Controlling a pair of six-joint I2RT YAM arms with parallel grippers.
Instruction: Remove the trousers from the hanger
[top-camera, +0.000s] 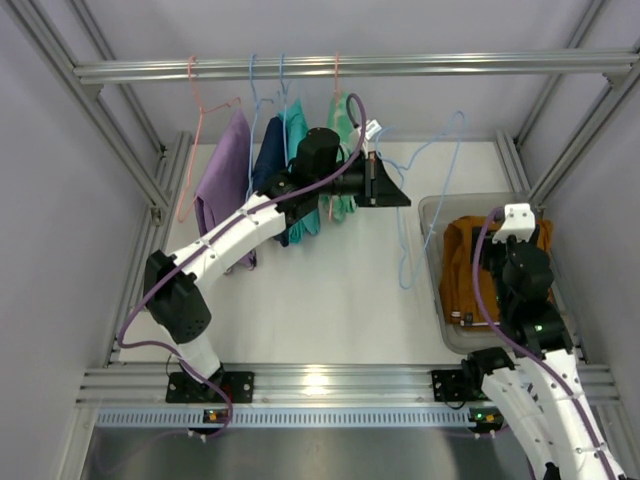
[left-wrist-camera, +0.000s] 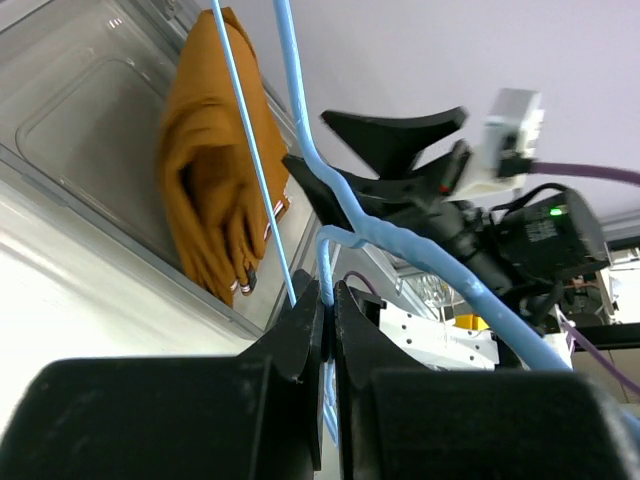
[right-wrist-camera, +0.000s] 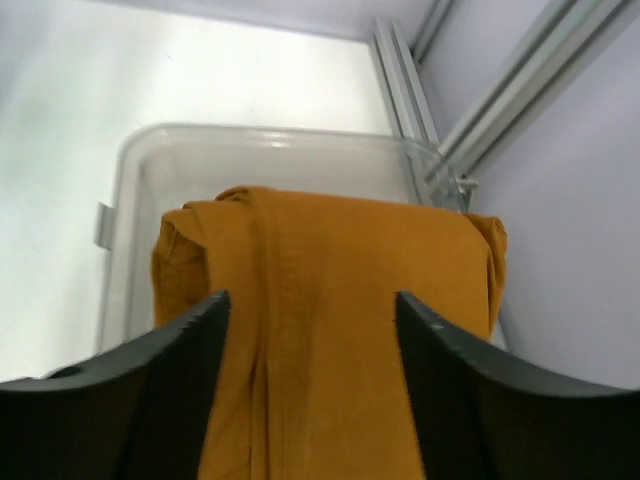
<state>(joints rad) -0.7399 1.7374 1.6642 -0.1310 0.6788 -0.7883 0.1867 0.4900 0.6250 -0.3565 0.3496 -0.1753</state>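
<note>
Rust-orange trousers (top-camera: 458, 262) are found folded in the clear bin (top-camera: 432, 215) at the right edge of the worktop (top-camera: 330, 300). Mint-green trousers (top-camera: 338, 205) are seen hanging from the rail (top-camera: 420, 66) over the far edge. From overhead, neither tool's jaws can be judged. In the left wrist view, the left gripper (left-wrist-camera: 328, 300) is pressed together on the wire of the blue hanger (left-wrist-camera: 400, 240). In the right wrist view, the right gripper (right-wrist-camera: 311, 298) is spread above the orange cloth, with nothing pinched.
</note>
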